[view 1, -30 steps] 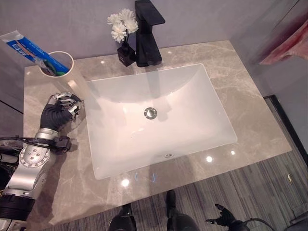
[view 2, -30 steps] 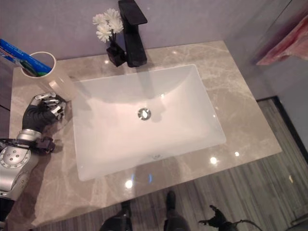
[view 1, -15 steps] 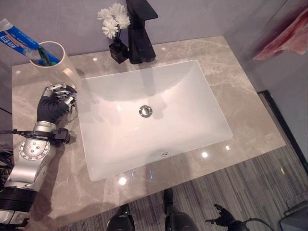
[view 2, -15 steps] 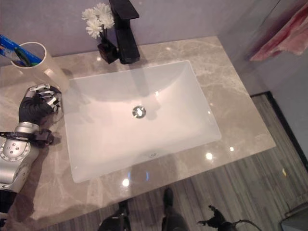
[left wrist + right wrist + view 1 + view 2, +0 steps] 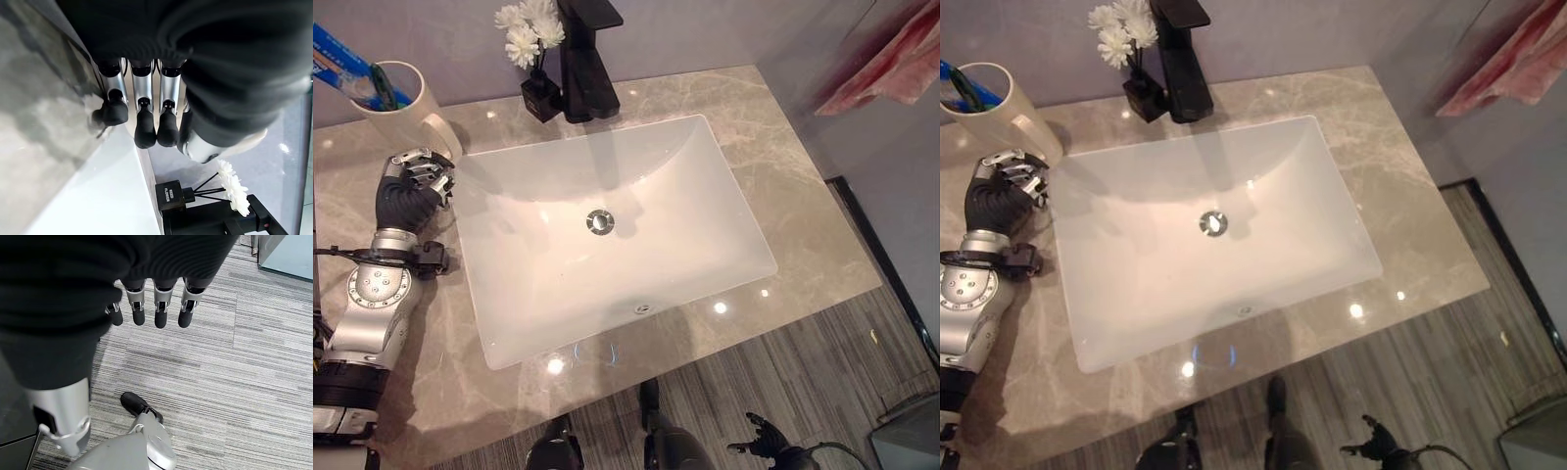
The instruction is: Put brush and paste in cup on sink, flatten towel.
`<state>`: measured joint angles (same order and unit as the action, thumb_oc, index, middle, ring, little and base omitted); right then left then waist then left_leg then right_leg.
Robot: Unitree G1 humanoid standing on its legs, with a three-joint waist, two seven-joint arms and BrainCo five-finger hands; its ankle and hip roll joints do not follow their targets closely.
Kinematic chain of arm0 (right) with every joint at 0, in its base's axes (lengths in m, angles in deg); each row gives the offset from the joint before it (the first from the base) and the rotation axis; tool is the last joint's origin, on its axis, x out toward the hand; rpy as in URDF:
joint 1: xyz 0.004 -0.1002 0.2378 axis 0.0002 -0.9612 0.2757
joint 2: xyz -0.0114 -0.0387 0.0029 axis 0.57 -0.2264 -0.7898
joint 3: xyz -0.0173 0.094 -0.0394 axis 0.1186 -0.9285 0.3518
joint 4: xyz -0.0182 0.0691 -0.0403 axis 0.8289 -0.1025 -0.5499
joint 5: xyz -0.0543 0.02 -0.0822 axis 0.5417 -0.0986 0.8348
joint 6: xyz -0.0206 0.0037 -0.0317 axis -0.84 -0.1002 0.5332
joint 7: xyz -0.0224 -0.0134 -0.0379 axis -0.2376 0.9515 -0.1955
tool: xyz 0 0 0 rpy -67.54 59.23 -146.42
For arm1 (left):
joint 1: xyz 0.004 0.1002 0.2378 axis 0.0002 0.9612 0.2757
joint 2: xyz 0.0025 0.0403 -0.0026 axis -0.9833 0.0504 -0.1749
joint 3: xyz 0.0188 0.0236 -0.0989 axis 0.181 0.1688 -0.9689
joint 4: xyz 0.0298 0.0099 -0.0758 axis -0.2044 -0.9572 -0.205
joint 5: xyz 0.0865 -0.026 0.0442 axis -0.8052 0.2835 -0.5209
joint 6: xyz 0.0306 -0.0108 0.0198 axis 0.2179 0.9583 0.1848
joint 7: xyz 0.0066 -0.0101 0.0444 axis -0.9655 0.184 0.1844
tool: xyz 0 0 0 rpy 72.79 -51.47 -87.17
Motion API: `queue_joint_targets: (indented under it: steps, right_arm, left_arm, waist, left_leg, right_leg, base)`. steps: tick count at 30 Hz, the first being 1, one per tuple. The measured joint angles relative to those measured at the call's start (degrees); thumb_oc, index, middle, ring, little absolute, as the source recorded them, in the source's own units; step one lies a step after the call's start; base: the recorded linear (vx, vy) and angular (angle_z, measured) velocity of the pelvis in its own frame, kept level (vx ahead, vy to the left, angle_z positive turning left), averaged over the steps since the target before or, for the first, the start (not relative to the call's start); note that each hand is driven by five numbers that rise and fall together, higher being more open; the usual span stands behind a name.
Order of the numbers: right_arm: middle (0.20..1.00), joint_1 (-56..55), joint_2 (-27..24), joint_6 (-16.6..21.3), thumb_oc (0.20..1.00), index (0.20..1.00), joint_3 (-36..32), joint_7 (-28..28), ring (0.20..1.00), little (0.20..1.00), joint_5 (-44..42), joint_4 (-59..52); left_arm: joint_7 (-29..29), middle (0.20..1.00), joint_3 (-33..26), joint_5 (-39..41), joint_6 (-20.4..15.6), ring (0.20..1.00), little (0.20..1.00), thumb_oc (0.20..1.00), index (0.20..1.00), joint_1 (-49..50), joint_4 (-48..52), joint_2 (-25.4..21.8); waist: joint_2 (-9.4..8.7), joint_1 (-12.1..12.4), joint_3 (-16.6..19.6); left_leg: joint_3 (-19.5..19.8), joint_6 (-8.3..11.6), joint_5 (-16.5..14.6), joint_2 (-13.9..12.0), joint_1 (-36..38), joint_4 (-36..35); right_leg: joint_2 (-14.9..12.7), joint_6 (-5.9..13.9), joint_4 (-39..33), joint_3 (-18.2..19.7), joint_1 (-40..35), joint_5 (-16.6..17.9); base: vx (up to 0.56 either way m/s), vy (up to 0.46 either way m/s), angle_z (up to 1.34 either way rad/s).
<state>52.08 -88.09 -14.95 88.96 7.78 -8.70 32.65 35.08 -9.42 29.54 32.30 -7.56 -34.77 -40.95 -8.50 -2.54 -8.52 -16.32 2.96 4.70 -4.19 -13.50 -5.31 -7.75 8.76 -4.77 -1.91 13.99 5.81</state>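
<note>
A cream cup (image 5: pixel 411 113) stands on the counter's far left corner, with a blue toothpaste tube (image 5: pixel 337 54) and a green toothbrush (image 5: pixel 382 86) sticking out of it. My left hand (image 5: pixel 409 191) rests on the counter just in front of the cup's base. Its fingers (image 5: pixel 145 127) are relaxed and hold nothing. A pink towel (image 5: pixel 891 64) hangs on the wall at the far right, bunched in folds. My right hand (image 5: pixel 762 452) hangs low beside the counter over the floor, its fingers (image 5: pixel 161 313) loose and empty.
A white rectangular basin (image 5: pixel 705 206) fills the middle of the grey marble counter (image 5: pixel 803 215). A black faucet (image 5: pixel 585 59) stands behind it, with white flowers (image 5: pixel 521 34) in a small black vase (image 5: pixel 540 98) beside it. Striped grey flooring (image 5: pixel 254 362) lies below.
The whole picture has shifted left and up, so the camera has moved. My left hand stays in front of the cup, and the cup has moved back a little.
</note>
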Motion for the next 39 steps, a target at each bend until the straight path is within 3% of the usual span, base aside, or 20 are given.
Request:
queue_joint_targets:
  steps: [13, 28, 39]
  right_arm:
    - [1.0, 0.0, 0.0, 0.0, 1.0, 1.0, 1.1, 0.0, 1.0, 1.0, -0.1, -0.3]
    - [1.0, 0.0, 0.0, 0.0, 1.0, 1.0, 1.2, -0.1, 1.0, 1.0, -0.1, -0.6]
    - [1.0, 0.0, 0.0, 0.0, 1.0, 1.0, 1.3, -0.2, 1.0, 1.0, -0.1, -1.0]
  left_arm:
    - [2.0, 0.2, -0.1, 0.0, 0.1, 0.2, 0.2, 0.2, 0.2, -4.0, -4.5, -1.9]
    - [2.4, 0.2, -0.8, 0.0, 0.2, 0.2, 0.2, 0.2, 0.2, -3.5, -4.9, -3.0]
    - [3.9, 0.2, -0.7, 0.5, 0.5, 0.2, 0.2, 0.2, 0.2, -7.9, -11.7, -5.6]
  waist:
    - [-1.19, 0.0, 0.3]
    - [-1.19, 0.1, 0.3]
    - [-1.22, 0.1, 0.3]
  left_leg:
    - [-0.1, 0.04, 0.0, -0.3, -0.7, 0.0]
    - [-0.1, 0.05, 0.0, -0.3, -0.8, 0.0]
    - [-0.1, 0.13, 0.1, -0.3, -1.8, 0.0]
  right_leg:
    - [0.2, 0.4, 0.0, 0.0, 0.8, 0.4]
    - [0.2, 0.4, 0.0, -0.1, 1.0, 0.4]
    - [0.3, 0.34, 0.0, -0.2, 1.9, 0.7]
  base:
    - [0.0, 0.0, 0.0]
    - [0.0, 0.0, 0.0]
    - [0.0, 0.0, 0.0]
